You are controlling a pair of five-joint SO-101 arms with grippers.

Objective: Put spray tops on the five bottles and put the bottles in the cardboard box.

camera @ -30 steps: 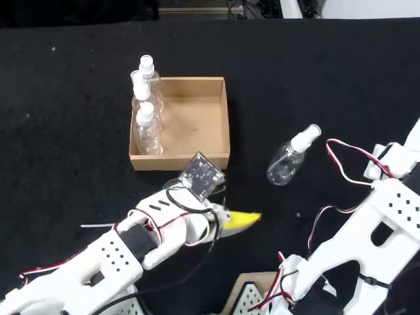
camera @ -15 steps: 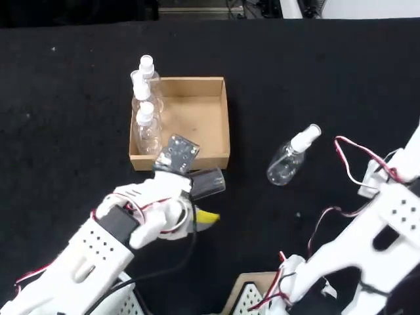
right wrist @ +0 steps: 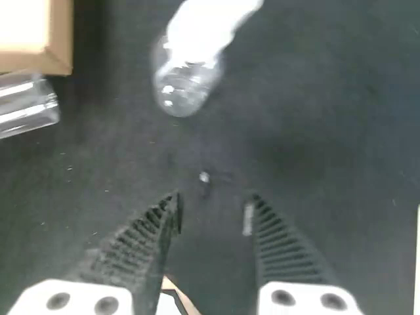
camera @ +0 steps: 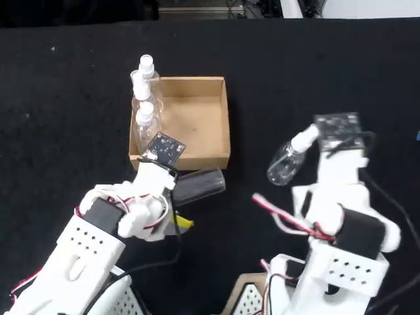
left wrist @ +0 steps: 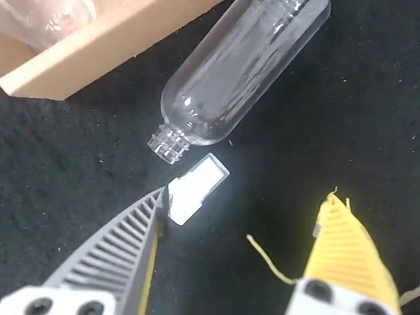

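Capping the last bottle seems in hand. The uncapped bottle [left wrist: 243,72] lies at the cardboard box's [camera: 226,118] 6 o'clock, with the spray top [left wrist: 195,189] just off its neck, inside the wide-open, empty left tool [left wrist: 246,200]. Next, that top needs gripping. The right tool [right wrist: 210,210], parted and empty, hovers near the capped bottle [camera: 285,164] at 4 o'clock. Nothing blocks either.

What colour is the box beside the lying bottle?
The box is plain light brown; it shows best in the high view.

We see a glossy clear plastic bottle [left wrist: 243,72], a matt brown cardboard box [camera: 226,118] and a matt, faintly fuzzy black tablecloth [camera: 65,98].
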